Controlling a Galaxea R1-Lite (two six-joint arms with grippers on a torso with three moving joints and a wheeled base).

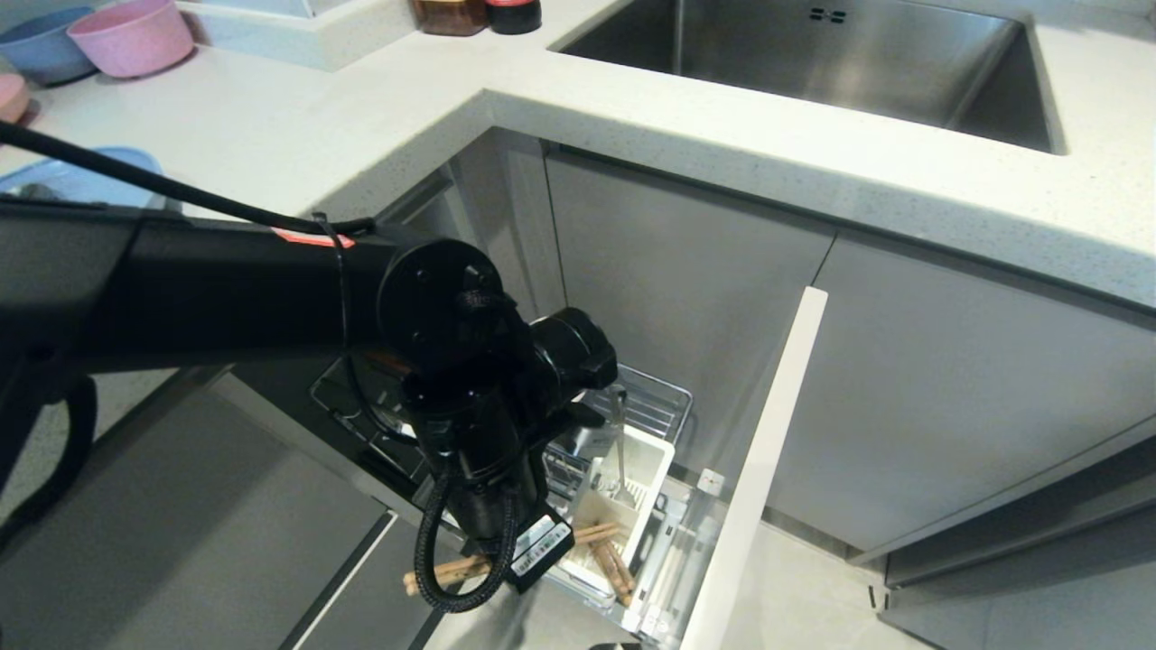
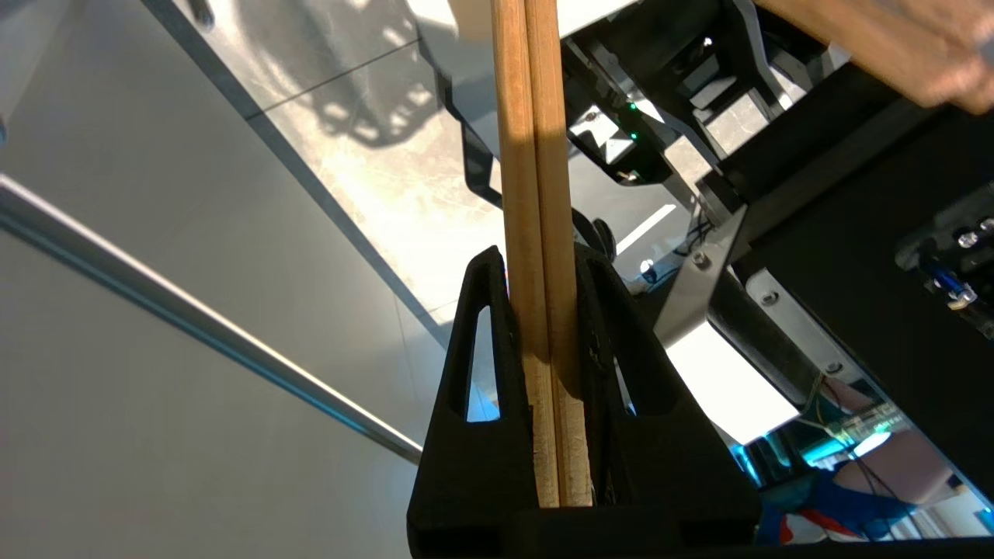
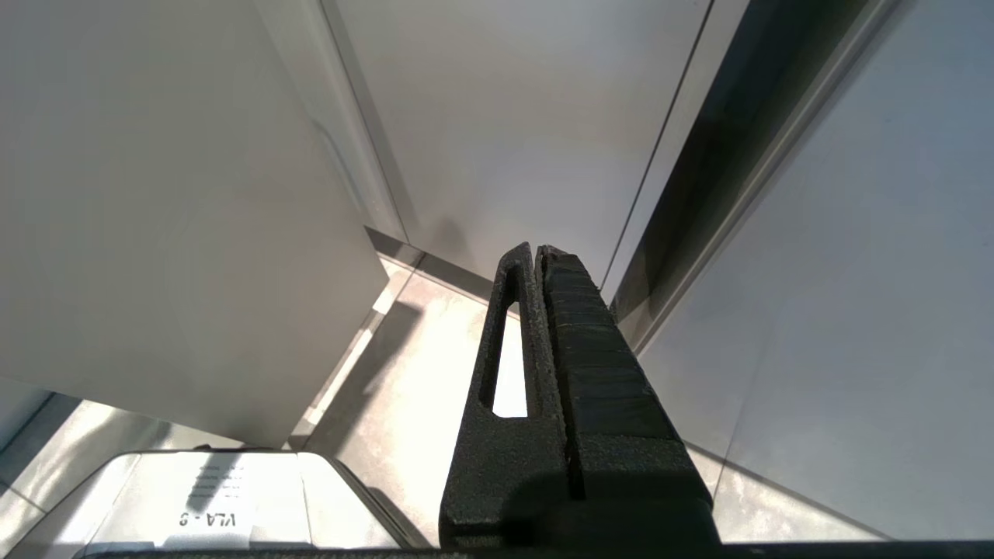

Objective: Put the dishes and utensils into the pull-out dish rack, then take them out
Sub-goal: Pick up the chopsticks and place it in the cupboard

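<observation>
Two wooden chopsticks (image 2: 536, 194) are pinched side by side in the narrow jaws of the left gripper (image 2: 543, 310). Seen from the head, they stick out low beside the white caddy (image 1: 623, 506) of the pull-out dish rack (image 1: 646, 406). One silver spoon (image 1: 619, 442) stands in the caddy. Right gripper (image 3: 537, 256) hangs by the cabinet, jaws pressed together, holding nothing.

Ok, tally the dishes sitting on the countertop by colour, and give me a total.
Pink: 2, the pink bowl and the pink plate, which is cut off by the head view's left edge
Blue: 2, the blue bowl and the light-blue plate, which is partly hidden
Total: 4
</observation>
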